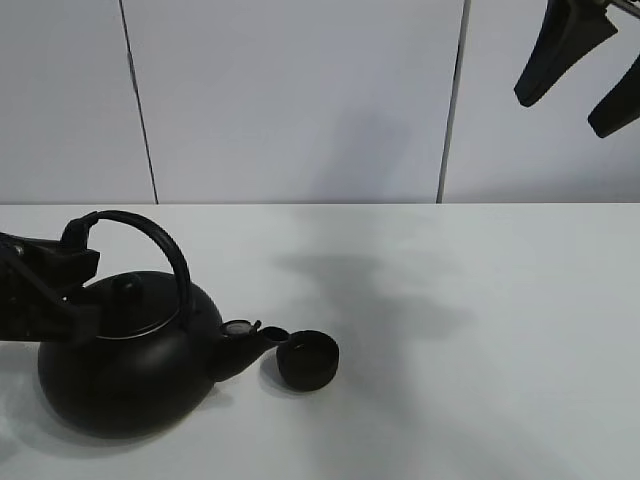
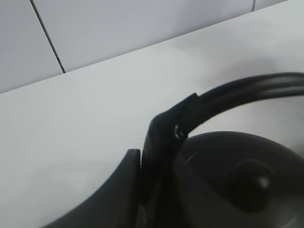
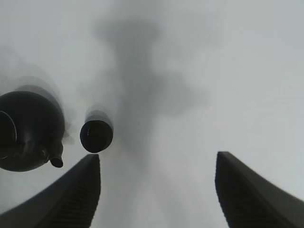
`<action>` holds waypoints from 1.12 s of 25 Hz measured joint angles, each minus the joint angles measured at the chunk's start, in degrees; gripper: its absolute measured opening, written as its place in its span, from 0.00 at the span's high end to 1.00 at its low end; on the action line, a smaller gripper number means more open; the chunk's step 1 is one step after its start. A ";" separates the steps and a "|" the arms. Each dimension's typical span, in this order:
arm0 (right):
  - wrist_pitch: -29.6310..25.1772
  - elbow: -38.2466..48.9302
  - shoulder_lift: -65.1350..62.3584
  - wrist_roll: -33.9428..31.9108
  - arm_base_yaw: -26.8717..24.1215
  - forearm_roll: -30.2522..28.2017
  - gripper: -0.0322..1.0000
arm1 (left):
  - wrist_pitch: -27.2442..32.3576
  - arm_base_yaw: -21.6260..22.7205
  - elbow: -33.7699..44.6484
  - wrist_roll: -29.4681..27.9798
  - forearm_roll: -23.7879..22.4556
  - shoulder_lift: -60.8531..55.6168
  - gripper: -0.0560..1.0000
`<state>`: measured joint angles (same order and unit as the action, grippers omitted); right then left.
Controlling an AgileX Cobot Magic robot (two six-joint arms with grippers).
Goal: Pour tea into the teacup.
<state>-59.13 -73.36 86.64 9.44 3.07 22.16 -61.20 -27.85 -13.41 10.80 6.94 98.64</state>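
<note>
Left gripper [image 1: 78, 262] clamped on the rear end of the kettle's arched handle [image 1: 150, 240], one dark finger [image 2: 109, 199] pressed against the handle's base in the left wrist view. Kettle [image 1: 125, 370] sat low on the table, spout [image 1: 245, 340] aimed away from the gripper, its tip a little short of the teacup [image 1: 307, 360]. Teacup stood upright on the far side of the kettle from the gripper, just beyond the spout. Whether anything was flowing could not be told.

Right gripper [image 1: 582, 68] hung high and well apart from both, fingers spread wide and empty; from its own camera, kettle and teacup lay far below, off to one side of its open jaws.

Judged as the release after setting the kettle down. Best done by opening slowly and easing the fingers clear of the handle, since the kettle could get nudged by them. A gentle release advisable, as the handle might pivot.

Table [image 1: 450, 380] plain white, matte, bare around the two items, faint arm shadows across it. Behind, a white panelled wall [image 1: 300, 100] with dark vertical seams.
</note>
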 joint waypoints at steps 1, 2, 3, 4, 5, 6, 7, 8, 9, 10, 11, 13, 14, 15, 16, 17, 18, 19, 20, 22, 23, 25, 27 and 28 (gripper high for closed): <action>0.22 0.00 0.00 0.00 0.00 0.00 0.51 | 0.00 0.00 0.00 -0.43 -0.04 0.00 0.81; 0.27 0.00 0.00 0.00 0.00 0.00 0.51 | -0.77 0.00 0.00 -1.13 -0.06 0.00 0.78; 0.40 0.00 0.00 0.00 0.00 0.00 0.51 | -2.24 0.00 -0.08 -1.66 0.02 -0.06 0.75; 0.40 0.00 0.00 0.00 0.00 0.00 0.51 | -3.10 0.00 -0.20 -1.89 0.02 -0.11 0.72; 0.40 0.00 0.00 0.00 0.00 0.00 0.51 | -3.32 0.00 -0.26 -2.02 -0.06 -0.11 0.68; 0.40 0.00 0.00 0.00 0.00 0.00 0.51 | -3.66 0.00 -0.26 -2.12 -0.06 -0.11 0.66; 0.40 0.00 0.00 0.00 0.00 0.00 0.51 | -3.89 0.00 -0.26 -2.26 -0.06 -0.11 0.65; 0.50 0.00 0.00 0.00 0.00 0.00 0.51 | -3.94 0.00 -0.19 -2.29 -0.06 -0.11 0.64; 0.50 0.00 0.00 0.00 0.00 0.00 0.51 | -3.99 0.00 0.19 -2.38 -0.06 -0.11 0.63; 0.58 0.00 0.00 0.00 0.00 0.00 0.51 | -4.15 0.00 0.69 -2.44 -0.06 -0.11 0.63; 0.64 0.00 0.00 0.00 0.00 0.00 0.51 | -4.18 0.00 1.43 -2.51 -0.06 -0.11 0.63; 0.66 0.00 0.00 0.05 0.00 0.00 0.51 | -4.18 0.00 2.81 -2.86 -0.06 -0.18 0.63; 0.66 0.00 0.00 0.05 0.00 0.00 0.51 | -4.18 0.00 3.47 -3.31 -0.06 -0.18 0.63; 0.66 0.00 0.00 0.05 0.00 0.00 0.51 | -4.18 0.00 4.05 -3.89 -0.11 -0.25 0.63; 0.66 0.00 0.00 0.05 0.00 0.00 0.51 | -4.18 0.00 4.64 -4.85 -0.24 -0.55 0.63; 0.66 0.00 0.00 0.05 0.00 0.00 0.51 | -4.18 0.00 5.08 -5.92 -0.39 -1.20 0.63; 0.66 0.00 0.00 0.05 0.00 0.00 0.51 | -4.18 0.00 5.57 -6.56 -0.69 -2.07 0.63; 0.70 0.00 0.00 0.05 0.00 0.00 0.51 | -4.18 0.00 6.00 -7.02 -0.96 -3.49 0.63; 0.70 0.00 0.00 0.05 0.00 0.00 0.51 | -4.18 0.00 6.31 -7.26 -1.15 -5.25 0.63; 0.70 0.00 0.00 0.05 0.00 0.00 0.51 | -4.18 0.00 7.22 -7.76 -1.30 -9.09 0.63; 0.70 0.00 0.00 0.05 0.00 0.00 0.51 | -4.18 0.00 7.68 -7.97 -1.30 -11.36 0.63; 0.70 0.00 0.00 0.05 0.00 0.00 0.51 | -4.18 0.00 8.22 -8.96 -1.30 -16.05 0.63; 0.70 0.00 0.00 0.05 0.00 0.00 0.51 | -4.18 0.00 8.21 -10.47 -1.41 -20.28 0.63; 0.70 0.00 0.00 0.05 0.00 0.00 0.51 | -4.18 0.00 7.81 -11.52 -1.41 -22.36 0.63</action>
<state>-58.42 -73.36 86.64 9.50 3.07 22.16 -65.37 -27.85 -5.60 -0.72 5.53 76.27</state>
